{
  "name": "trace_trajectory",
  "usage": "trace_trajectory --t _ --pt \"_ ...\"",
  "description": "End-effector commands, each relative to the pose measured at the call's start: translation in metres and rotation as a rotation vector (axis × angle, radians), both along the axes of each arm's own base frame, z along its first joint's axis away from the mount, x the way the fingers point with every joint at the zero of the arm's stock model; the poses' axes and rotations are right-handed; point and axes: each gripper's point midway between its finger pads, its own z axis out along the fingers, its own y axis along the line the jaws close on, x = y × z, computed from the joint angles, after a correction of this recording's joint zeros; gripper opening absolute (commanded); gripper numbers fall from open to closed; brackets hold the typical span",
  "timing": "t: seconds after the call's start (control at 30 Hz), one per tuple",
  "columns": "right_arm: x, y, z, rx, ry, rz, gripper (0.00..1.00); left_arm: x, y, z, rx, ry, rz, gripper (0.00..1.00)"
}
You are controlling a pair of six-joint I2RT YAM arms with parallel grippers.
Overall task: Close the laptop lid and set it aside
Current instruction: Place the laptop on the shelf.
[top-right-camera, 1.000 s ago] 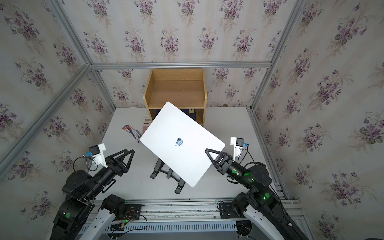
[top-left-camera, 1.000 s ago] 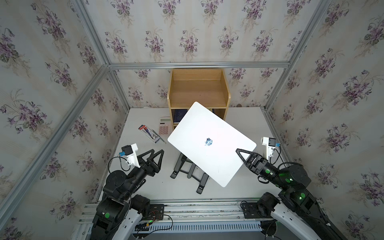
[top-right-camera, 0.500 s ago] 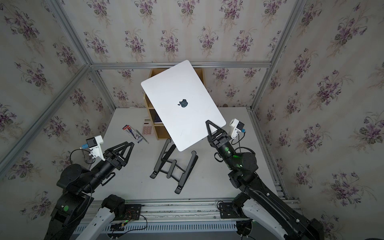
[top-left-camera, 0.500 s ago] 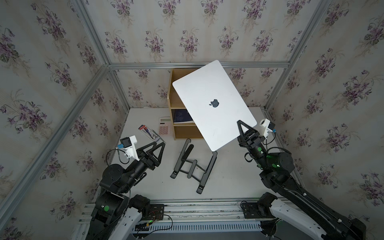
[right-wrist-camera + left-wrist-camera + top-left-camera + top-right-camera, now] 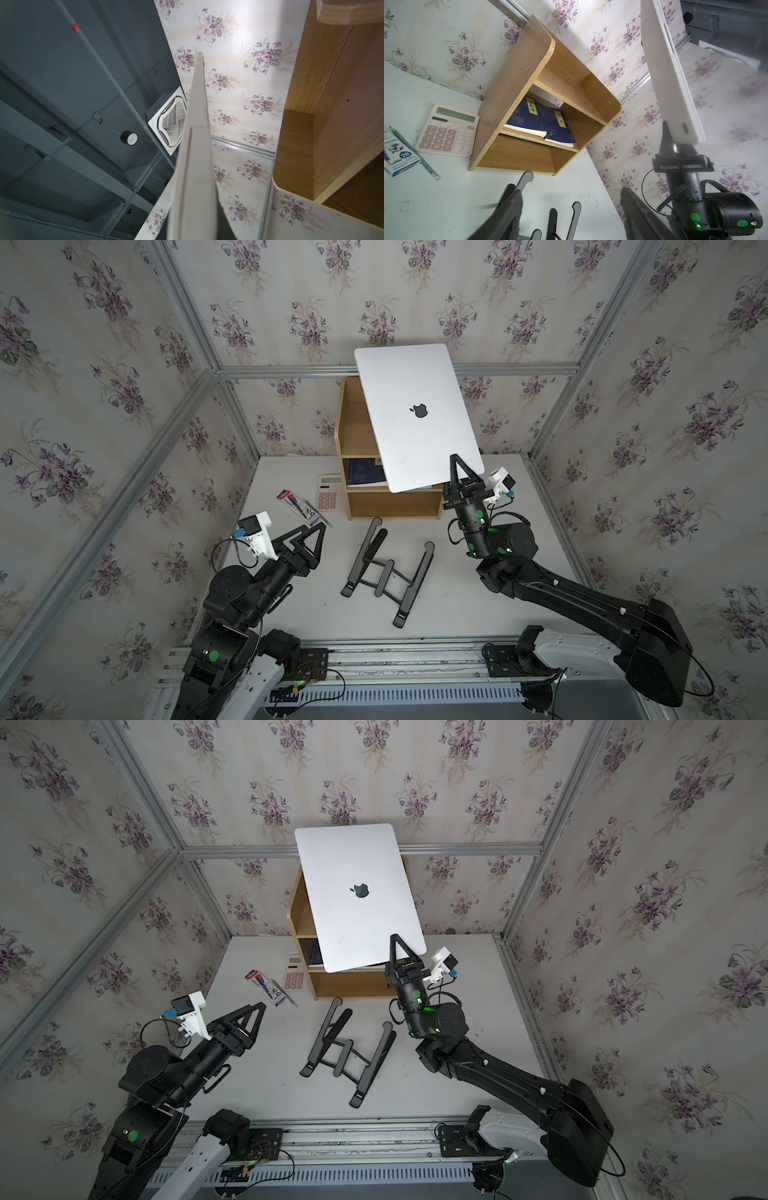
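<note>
**Top views: closed laptop held high by one corner**

Both top views show the thin silver-white rectangular laptop shut and lifted off the white table. It stands steeply on end in the air in front of the open wooden shelf unit. Its flat silver-white lid, with the small dark apple logo at the centre, faces the camera head. From the right wrist I see only the laptop's narrow edge, with a fine seam where the lid meets the base. The left wrist view catches the pale underside with a round foot near the held corner.

The right gripper points upward and is clamped on the laptop's lowest corner. One black finger lies across the lid, and the other is hidden behind. The right arm reaches from the near rail across the table, with its wrist bent up.

The left gripper hovers high over the table with its jaws apart and nothing between them. It is near the blue-and-white pencil box, and its arm is folded close to its base.

A black folding metal stand lies bare on the table between the arms. Dark blue books sit on the shelf's middle level. A pink calculator lies just beside the shelf.
</note>
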Motion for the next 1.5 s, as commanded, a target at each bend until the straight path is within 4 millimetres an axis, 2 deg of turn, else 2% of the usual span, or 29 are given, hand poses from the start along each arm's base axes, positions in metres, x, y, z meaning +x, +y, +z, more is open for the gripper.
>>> trace_trajectory --t 0.0,0.2,0.4,0.57,0.73,1.07,1.27,1.47 --pt "-0.002 -0.014 0.022 0.150 -0.007 -0.051 0.00 0.003 0.006 -0.004 0.020 0.013 0.037 0.76" --pt "0.016 0.013 0.004 0.091 0.104 -0.085 0.00 0.005 0.006 -0.011 0.029 0.040 0.042 0.76" --pt "0.035 0.025 -0.026 0.042 0.214 -0.130 0.00 0.007 0.008 -0.018 0.038 0.061 0.058 0.76" --pt "0.048 0.037 -0.044 0.025 0.261 -0.149 0.00 0.008 0.011 -0.022 0.045 0.076 0.075 0.75" --pt "0.057 0.051 -0.056 -0.023 0.304 -0.156 0.00 0.009 0.012 -0.024 0.048 0.083 0.087 0.74" --pt "0.072 0.064 -0.078 -0.083 0.393 -0.197 0.00 0.008 0.018 -0.028 0.059 0.094 0.114 0.74" --pt "0.078 0.063 -0.083 -0.089 0.407 -0.249 0.15 0.009 0.020 -0.029 0.071 0.103 0.126 0.74" --pt "0.087 0.073 -0.082 -0.091 0.399 -0.260 0.33 0.010 0.023 -0.031 0.081 0.112 0.143 0.74"
